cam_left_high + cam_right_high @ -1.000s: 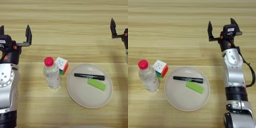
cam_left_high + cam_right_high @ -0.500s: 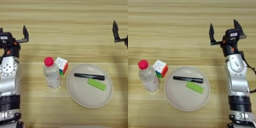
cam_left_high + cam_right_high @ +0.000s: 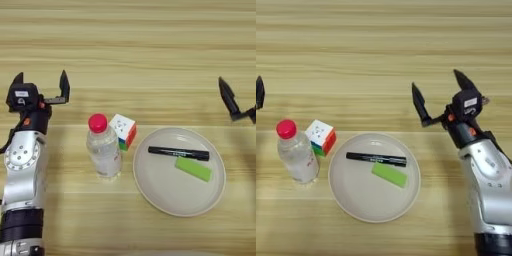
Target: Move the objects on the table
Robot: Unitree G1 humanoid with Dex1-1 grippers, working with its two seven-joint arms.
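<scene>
A clear bottle with a red cap [image 3: 103, 148] stands upright on the wooden table [image 3: 130, 55], left of centre. On the cream plate [image 3: 172, 197] lie the black marker pen [image 3: 178, 153] and, just in front of it, the flat green block [image 3: 193, 169]. My left gripper [image 3: 41, 82] is open above the table at the left, behind and left of the bottle. My right gripper [image 3: 438, 92] is open at the right, behind the plate's right side. Neither holds anything.
A small colour cube [image 3: 123, 131] sits right beside the bottle, between it and the plate. My left forearm [image 3: 22, 190] runs along the left edge and my right forearm [image 3: 488, 185] along the right edge.
Both grippers have drawn nearer to me and lower in the picture. They stay open. The bottle, cube, plate, pen and block have not moved.
</scene>
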